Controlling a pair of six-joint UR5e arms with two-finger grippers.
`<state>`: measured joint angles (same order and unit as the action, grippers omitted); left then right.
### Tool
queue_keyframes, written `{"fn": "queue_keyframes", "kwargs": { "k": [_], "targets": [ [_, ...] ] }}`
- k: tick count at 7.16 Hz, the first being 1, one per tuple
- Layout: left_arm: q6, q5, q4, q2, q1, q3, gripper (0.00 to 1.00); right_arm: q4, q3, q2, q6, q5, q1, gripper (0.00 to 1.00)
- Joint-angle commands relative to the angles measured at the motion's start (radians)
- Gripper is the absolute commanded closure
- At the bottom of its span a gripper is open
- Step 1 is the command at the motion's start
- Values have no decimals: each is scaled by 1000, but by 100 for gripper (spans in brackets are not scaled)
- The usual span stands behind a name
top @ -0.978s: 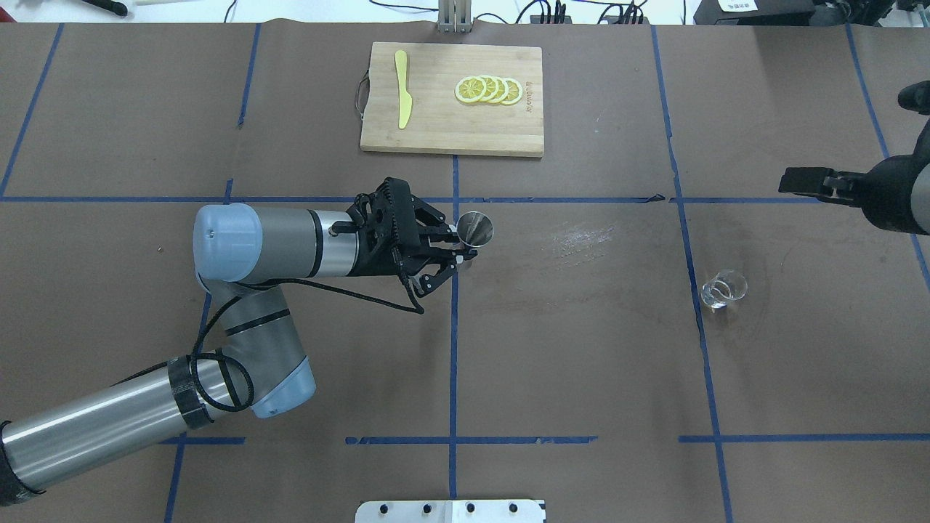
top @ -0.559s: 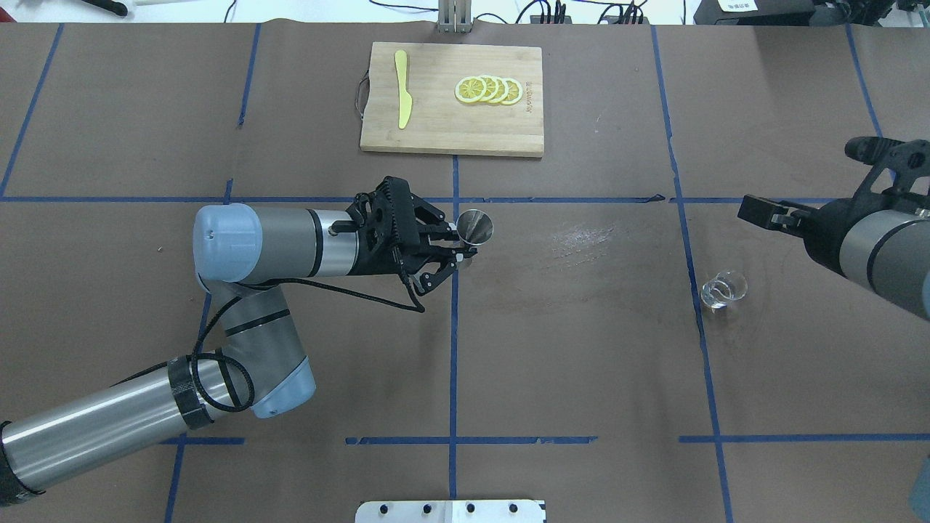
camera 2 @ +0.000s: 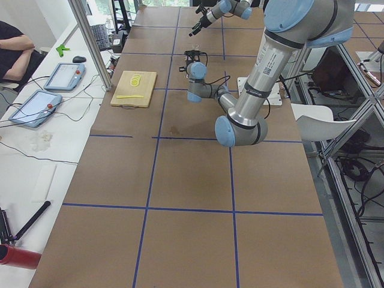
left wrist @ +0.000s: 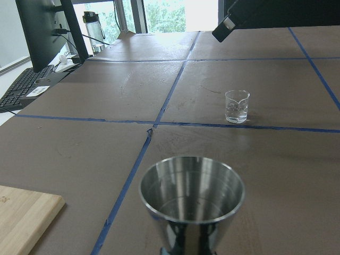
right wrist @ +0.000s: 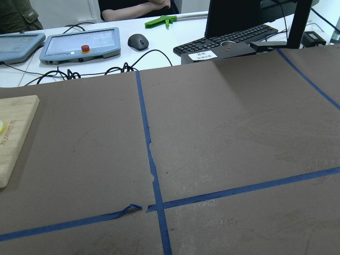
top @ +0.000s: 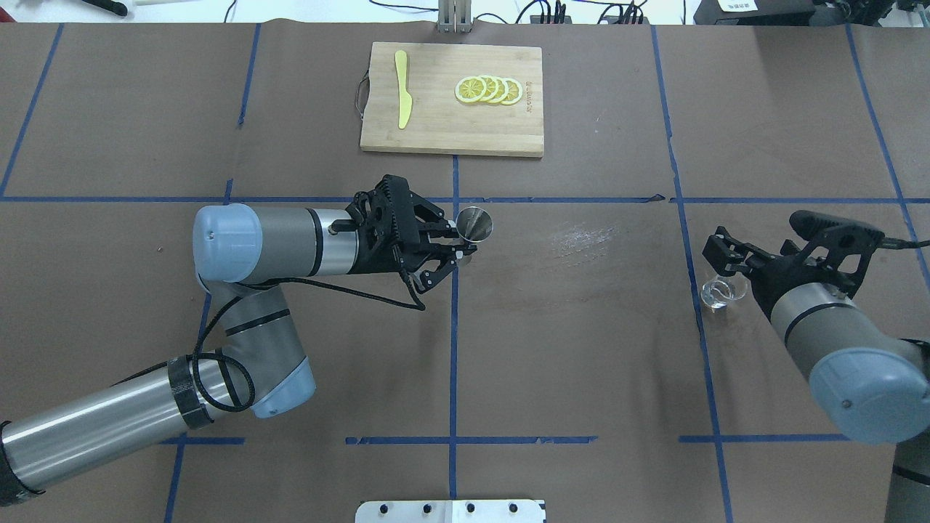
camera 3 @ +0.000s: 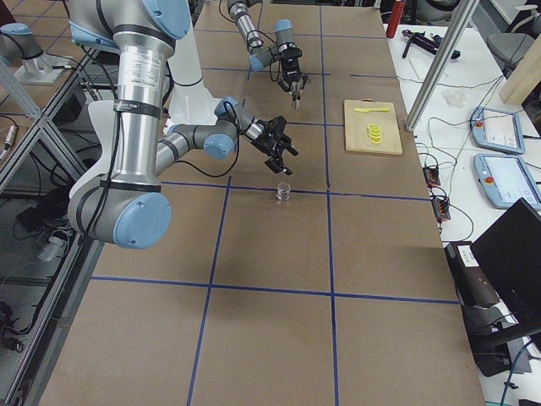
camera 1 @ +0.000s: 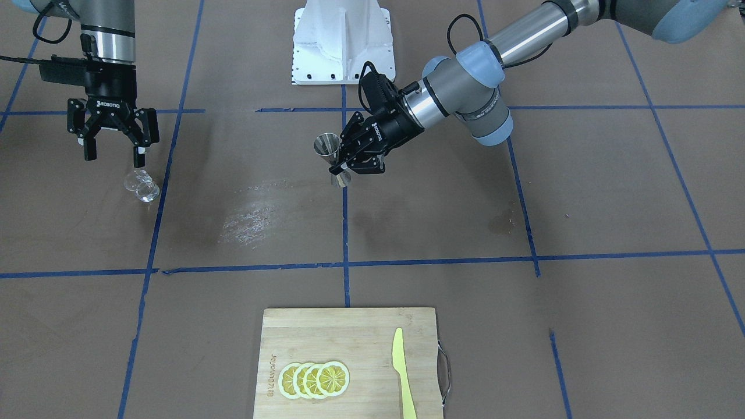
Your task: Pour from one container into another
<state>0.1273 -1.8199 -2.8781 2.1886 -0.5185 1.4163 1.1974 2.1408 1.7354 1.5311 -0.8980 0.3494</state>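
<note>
Surface: a table (camera 1: 582,192) covered in brown paper and gridded with blue tape. Desks with screens lie beyond its edge.

Front-facing view, receiver: the left gripper (camera 1: 344,166) is clamped on the waist of the jigger (camera 1: 327,146). The jigger is upright, mouth up, and raised off the paper near the centre. I judge it is held there as a steady target for the pour.

Front-facing view, source: the glass cup (camera 1: 141,186) stands on the paper at 9 o'clock from the jigger, well apart from it. The right gripper (camera 1: 114,156) hangs fingers-down just toward 12 o'clock of the cup, jaws spread and empty. It is probably lining up a grasp.

Front-facing view, other things: a cutting board (camera 1: 349,326) sits at 6 o'clock with lemon slices (camera 1: 314,379) and a yellow knife (camera 1: 403,375) on it. A wet smear (camera 1: 250,215) lies between cup and jigger.

Overhead view: the right arm enters from 4 o'clock, and its spread fingers are over and beside the cup. I cannot tell whether they touch it.

Side views: both grippers are too small to add anything.

Left wrist view: the jigger's open cone sits at 6 o'clock and looks empty. The cup is at 1 o'clock, and what it holds is too faint to tell.

Right wrist view: paper, tape and a corner of the board at 9 o'clock show, with a desk and part of a person behind. Neither the cup nor the fingers are in frame.

Stage: the cup is not yet gripped. It must be carried across before any pouring.
</note>
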Motion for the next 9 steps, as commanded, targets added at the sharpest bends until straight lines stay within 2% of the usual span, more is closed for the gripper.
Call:
{"fn": "queue_keyframes", "kwargs": {
  "k": [1, 3, 7, 9],
  "targets": [
    [0, 1, 0, -1, 0, 3, 100, -1, -90, -5, 66, 212, -105, 0],
    [0, 1, 0, -3, 0, 1, 100, -1, -166, -16, 115, 299, -142, 0],
    [0, 1, 0, -3, 0, 1, 100, -1, -284, -53, 200, 352, -182, 0],
    [0, -1, 0, -3, 0, 3, 100, -1, -312, -54, 216, 364, -191, 0]
  ]
}}
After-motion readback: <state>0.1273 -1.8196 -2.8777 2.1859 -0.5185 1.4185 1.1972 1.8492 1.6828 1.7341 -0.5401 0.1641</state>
